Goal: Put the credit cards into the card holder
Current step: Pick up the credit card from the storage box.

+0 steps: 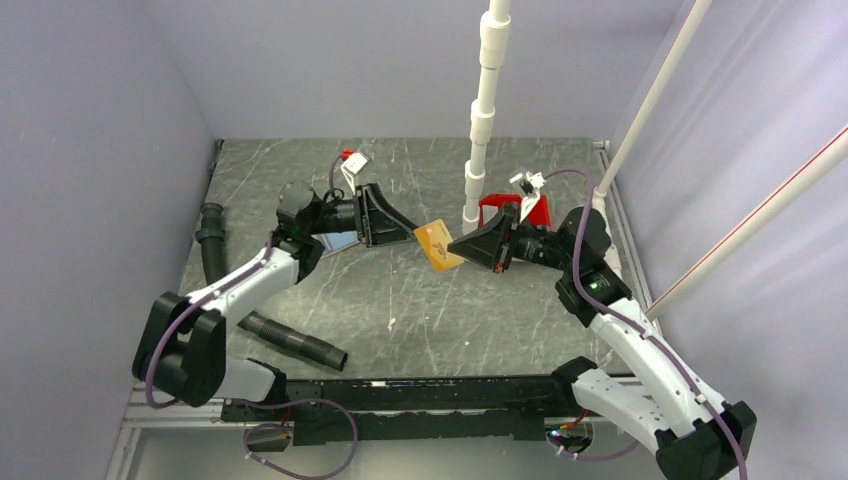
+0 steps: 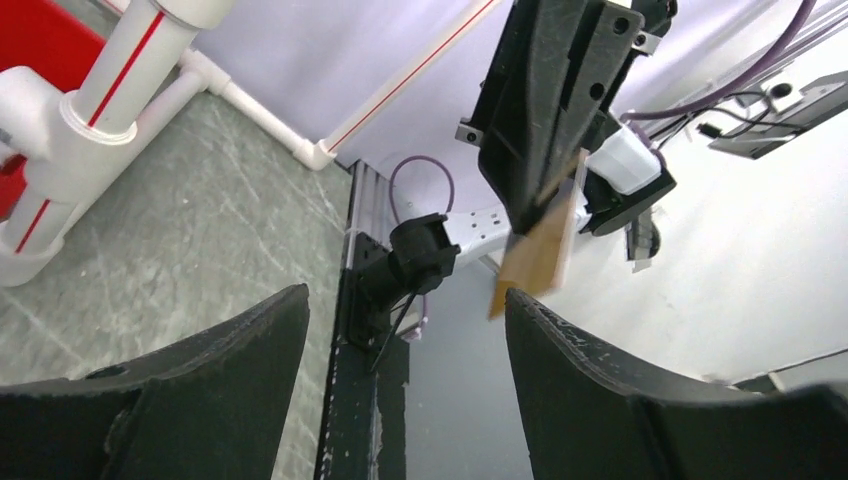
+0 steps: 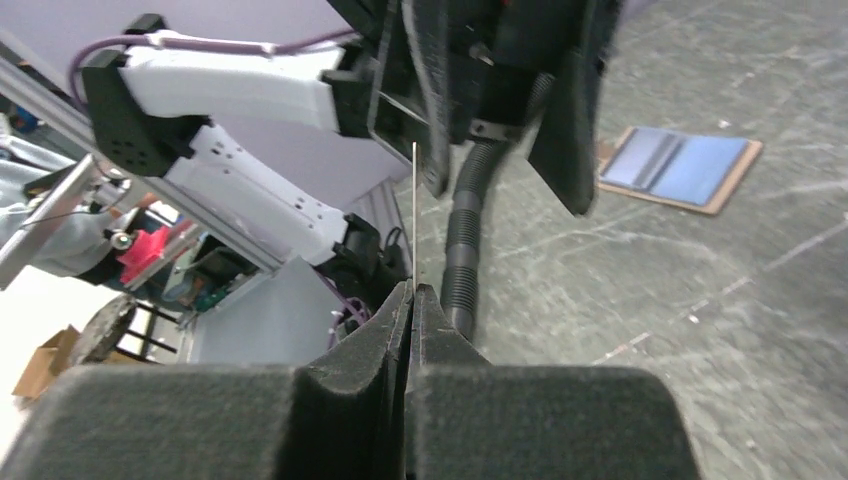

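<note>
Pinches a tan-gold credit card (image 1: pixel 438 246) in the right gripper (image 1: pixel 455 244), fingers (image 3: pixel 330 400) pressed together on one edge; from the right wrist, shows the card edge-on as a thin line. Holds it tilted in the air above the middle of the grey marbled table (image 1: pixel 430 320), between the two grippers. Points the left gripper (image 1: pixel 412 231) at it from the left, fingers (image 2: pixel 230 360) spread wide and gripping nothing. Cannot tell whether the card's free end touches a left fingertip or only sits just beside it. Shows the card holder (image 3: pixel 680 170) lying open and flat on the table under the left arm, left of the card, its bluish inside facing up within a tan border. Includes a red tray (image 1: pixel 538 212) at the far right behind the right gripper, a white pipe post (image 1: pixel 482 120) standing just left of the tray, and black corrugated hoses (image 1: pixel 295 340) on the left of the table.
</note>
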Controlling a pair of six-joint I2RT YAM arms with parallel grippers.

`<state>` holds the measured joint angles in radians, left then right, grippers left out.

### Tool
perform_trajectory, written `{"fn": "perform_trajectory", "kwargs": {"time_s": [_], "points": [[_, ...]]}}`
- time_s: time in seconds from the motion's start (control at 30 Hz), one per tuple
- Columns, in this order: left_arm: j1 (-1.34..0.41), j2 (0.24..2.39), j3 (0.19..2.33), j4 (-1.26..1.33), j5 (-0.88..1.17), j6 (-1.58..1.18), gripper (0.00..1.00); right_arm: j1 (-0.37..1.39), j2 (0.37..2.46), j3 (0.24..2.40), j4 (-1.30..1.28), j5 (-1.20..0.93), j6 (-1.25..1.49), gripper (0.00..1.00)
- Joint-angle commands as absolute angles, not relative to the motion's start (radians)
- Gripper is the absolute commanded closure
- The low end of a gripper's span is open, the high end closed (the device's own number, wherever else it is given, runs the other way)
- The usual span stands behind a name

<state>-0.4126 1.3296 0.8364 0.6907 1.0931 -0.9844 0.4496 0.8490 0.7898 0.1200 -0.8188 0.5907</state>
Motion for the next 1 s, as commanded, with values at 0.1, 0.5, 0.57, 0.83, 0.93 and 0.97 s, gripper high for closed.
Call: {"fn": "perform_trajectory", "kwargs": {"time_s": [0.1,0.5,0.57,0.83,0.93,0.97], "points": [[-0.463,1.376,0.832,1.044,1.041,-1.208,0.46,0.499,0.872,0.761,0.407,-0.839,0.733,1.0],[-0.475,1.218,0.891,0.516,0.957,-0.895,0.27,0.523,0.791,0.783,0.181,-0.62,0.604,1.0],[-0.461,1.185,0.891,0.497,0.955,-0.901,0.24,0.522,0.777,0.79,0.142,-0.596,0.576,1.0],[-0.454,1.212,0.933,0.655,1.056,-1.034,0.18,0.53,0.876,0.824,0.257,-0.727,0.633,1.0],[-0.468,1.237,0.932,0.67,1.041,-1.047,0.26,0.551,0.899,0.831,0.286,-0.73,0.638,1.0],[-0.47,1.245,0.929,0.692,1.04,-1.061,0.35,0.558,0.907,0.837,0.284,-0.729,0.633,1.0]]}}
